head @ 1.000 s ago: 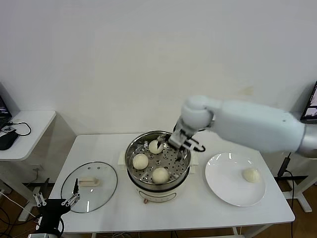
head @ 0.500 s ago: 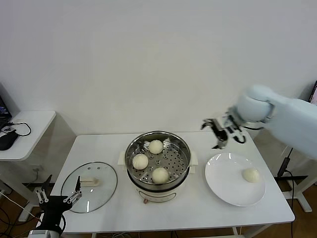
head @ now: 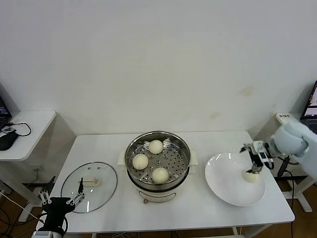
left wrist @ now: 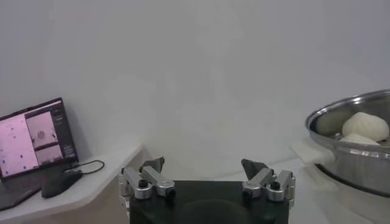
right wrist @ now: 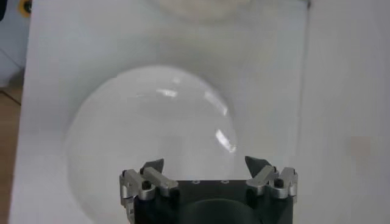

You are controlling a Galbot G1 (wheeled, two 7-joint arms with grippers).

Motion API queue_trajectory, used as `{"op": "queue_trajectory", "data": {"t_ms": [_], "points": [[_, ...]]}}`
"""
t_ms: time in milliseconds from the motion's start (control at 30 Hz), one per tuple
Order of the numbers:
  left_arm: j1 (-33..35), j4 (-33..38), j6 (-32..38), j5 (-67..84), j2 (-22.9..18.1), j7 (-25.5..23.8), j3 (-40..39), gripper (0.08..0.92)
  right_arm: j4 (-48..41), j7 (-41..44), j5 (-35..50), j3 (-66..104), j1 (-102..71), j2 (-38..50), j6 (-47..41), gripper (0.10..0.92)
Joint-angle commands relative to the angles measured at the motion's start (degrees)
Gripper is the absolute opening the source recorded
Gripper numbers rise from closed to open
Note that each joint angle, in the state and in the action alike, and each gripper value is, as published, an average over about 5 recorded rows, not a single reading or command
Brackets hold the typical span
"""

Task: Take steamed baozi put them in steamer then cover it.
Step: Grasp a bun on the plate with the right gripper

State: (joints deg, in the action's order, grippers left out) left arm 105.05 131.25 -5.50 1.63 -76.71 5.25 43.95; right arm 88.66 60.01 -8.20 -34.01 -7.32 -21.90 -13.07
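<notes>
The steamer (head: 157, 159) stands mid-table and holds three baozi (head: 155, 146), (head: 140, 161), (head: 160, 175). A fourth baozi (head: 251, 176) lies on the white plate (head: 225, 181) at the right. My right gripper (head: 253, 161) is open and empty, well above that baozi; in the right wrist view the gripper (right wrist: 206, 162) hangs over the plate (right wrist: 152, 140) and the baozi does not show. The glass cover (head: 89, 187) lies flat at the table's left. My left gripper (head: 62, 197) is open and parked in the air by the cover; the left wrist view (left wrist: 207, 165) shows it too, with the steamer (left wrist: 350, 155) at one side.
A side table (head: 22, 131) with a laptop and mouse stands at the far left; the laptop (left wrist: 36, 137) shows in the left wrist view. The wall is close behind the table. A monitor edge (head: 312, 101) is at the far right.
My right gripper has left the steamer empty, swung right and come down over the plate towards the last baozi. The left arm has barely moved.
</notes>
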Motion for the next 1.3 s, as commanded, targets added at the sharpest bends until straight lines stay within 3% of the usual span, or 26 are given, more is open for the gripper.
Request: {"op": "queue_trajectory", "data": {"t_ms": [33,667,1000,1300], "points": [[0.3,0.1,0.0,-0.2,0.0,0.0,-0.1,0.823,-9.5,-1.1,-8.1,14.5,-19.4,-1.2,0.9,0.823],[0.8,0.1,0.0,-0.4,-0.4,-0.1,0.5,0.823,-23.3,-3.2,-13.8,11.8,-13.9,-12.9,3.0,0.823],[0.9,0.1,0.0,-0.5,-0.7,-0.1,0.5,0.823,-23.3,-3.2,-13.3,10.8,-12.2,-14.4,2.5,0.812],[1.2,0.2,0.2,-0.7,-1.1,0.0,0.3,0.823,-21.6,-1.6,-13.1,10.5,-11.8,-12.6,2.0,0.719]]}}
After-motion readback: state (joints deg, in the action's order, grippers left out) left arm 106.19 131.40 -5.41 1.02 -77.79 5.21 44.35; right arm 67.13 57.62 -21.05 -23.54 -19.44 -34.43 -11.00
